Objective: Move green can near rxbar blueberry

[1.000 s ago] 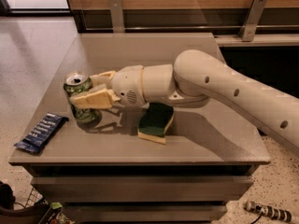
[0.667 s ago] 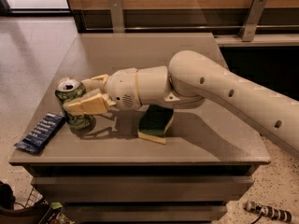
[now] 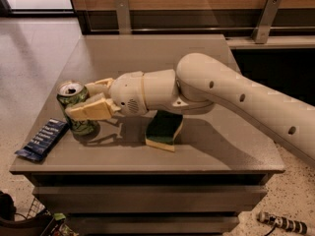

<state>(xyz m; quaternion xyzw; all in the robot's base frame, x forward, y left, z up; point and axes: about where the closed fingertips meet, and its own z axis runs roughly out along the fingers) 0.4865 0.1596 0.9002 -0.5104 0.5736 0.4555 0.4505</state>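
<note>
The green can (image 3: 75, 107) stands upright near the table's front left, with pale green sides and a silver top. My gripper (image 3: 84, 101) is opening around the green can, one finger (image 3: 91, 109) across its front and the other behind it. The rxbar blueberry (image 3: 42, 139), a dark blue wrapper with white text, lies flat at the front left corner, a short way left of the can's base. My cream arm (image 3: 236, 100) reaches in from the right.
A green-topped yellow sponge (image 3: 164, 130) lies under my arm, right of the can. The grey table (image 3: 147, 58) drops off just left of the bar and at the front. A wooden wall with metal brackets (image 3: 266, 18) stands behind.
My gripper has carried the green can leftwards and forwards, closer to the blue bar. The sponge and the bar have not moved.
</note>
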